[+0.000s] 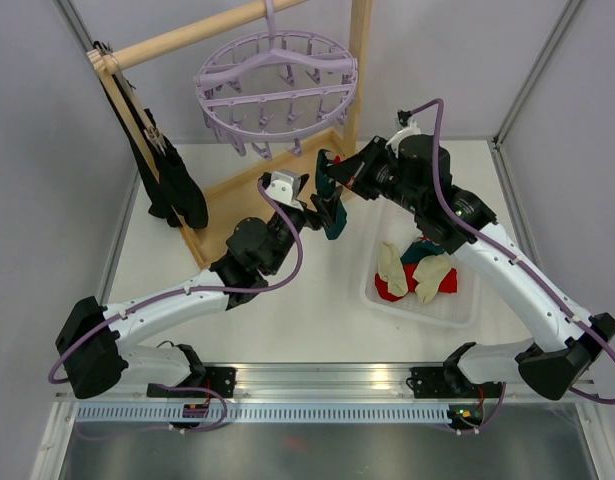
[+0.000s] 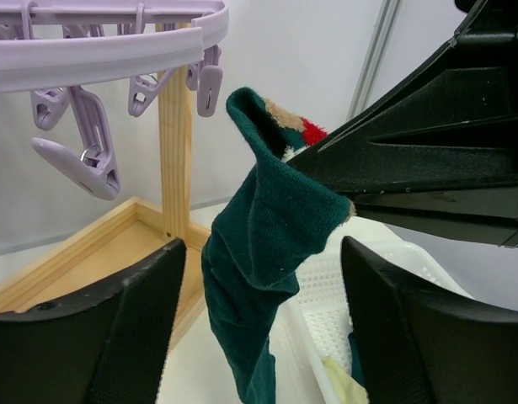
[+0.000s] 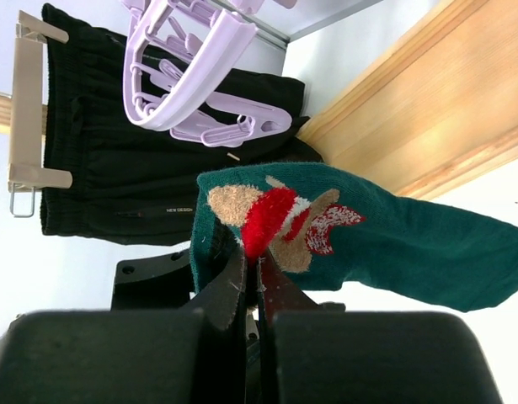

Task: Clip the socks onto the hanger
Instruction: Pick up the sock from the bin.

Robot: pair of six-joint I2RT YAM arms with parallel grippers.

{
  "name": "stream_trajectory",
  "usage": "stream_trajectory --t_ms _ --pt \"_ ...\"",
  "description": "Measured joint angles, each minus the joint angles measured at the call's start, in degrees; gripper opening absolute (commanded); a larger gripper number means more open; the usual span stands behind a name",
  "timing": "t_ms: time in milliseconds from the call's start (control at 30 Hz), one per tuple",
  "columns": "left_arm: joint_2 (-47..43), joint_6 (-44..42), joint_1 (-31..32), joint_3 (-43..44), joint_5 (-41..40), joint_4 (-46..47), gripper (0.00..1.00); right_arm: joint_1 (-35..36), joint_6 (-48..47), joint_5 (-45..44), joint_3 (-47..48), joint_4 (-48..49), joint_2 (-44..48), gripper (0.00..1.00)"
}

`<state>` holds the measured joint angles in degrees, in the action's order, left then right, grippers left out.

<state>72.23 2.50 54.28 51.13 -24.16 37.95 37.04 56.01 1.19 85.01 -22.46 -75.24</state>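
My right claw (image 3: 252, 261) is pressed together on the cuff of a teal sock (image 3: 393, 236), pinching it right at its red, tan and white patch and holding it up in the air below the near rim of the lavender hanger (image 1: 277, 75). The sock hangs down from the grip, its foot drooping between the spread fingers of my left claw (image 2: 263, 252). Those fingers stand wide on either side of the fabric with a gap showing on each side. The hanger's small clips (image 2: 90, 160) dangle just above and beside the cuff without touching it. The hanger itself hangs from the bar of the wooden rack (image 1: 359, 60), where a long black cloth (image 1: 172, 180) is draped at the far left. More socks (image 1: 417, 270), cream, red and teal, lie heaped in a white basket (image 1: 457, 305) on the table (image 1: 317, 320) beside my right arm.
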Motion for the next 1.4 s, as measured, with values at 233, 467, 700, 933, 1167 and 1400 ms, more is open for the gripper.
stream_trajectory --t_ms 233,467,700,933,1167,1400 --pt "0.0 -0.42 0.0 -0.57 -0.44 0.48 0.48 0.79 0.22 -0.04 0.0 1.09 0.0 0.0" --pt "0.0 -0.44 0.0 -0.94 -1.31 0.85 0.49 1.22 0.24 -0.04 0.0 1.11 0.0 0.0" --pt "-0.02 -0.44 0.0 -0.96 -1.79 1.6 0.44 1.77 0.39 -0.11 -0.35 1.57 0.02 0.0" --pt "-0.13 -0.7 0.02 -1.09 -2.78 1.7 0.18 1.99 0.46 -1.25 -0.79 2.25 0.02 0.0" --pt "-0.81 -1.97 0.02 -1.88 -3.5 1.77 0.02 2.89 0.39 -1.33 -1.42 2.34 0.0 0.17" --pt "-3.41 -2.97 0.02 -3.96 -4.31 1.53 0.02 2.99 -1.03 -3.17 -1.44 2.14 0.0 0.58"
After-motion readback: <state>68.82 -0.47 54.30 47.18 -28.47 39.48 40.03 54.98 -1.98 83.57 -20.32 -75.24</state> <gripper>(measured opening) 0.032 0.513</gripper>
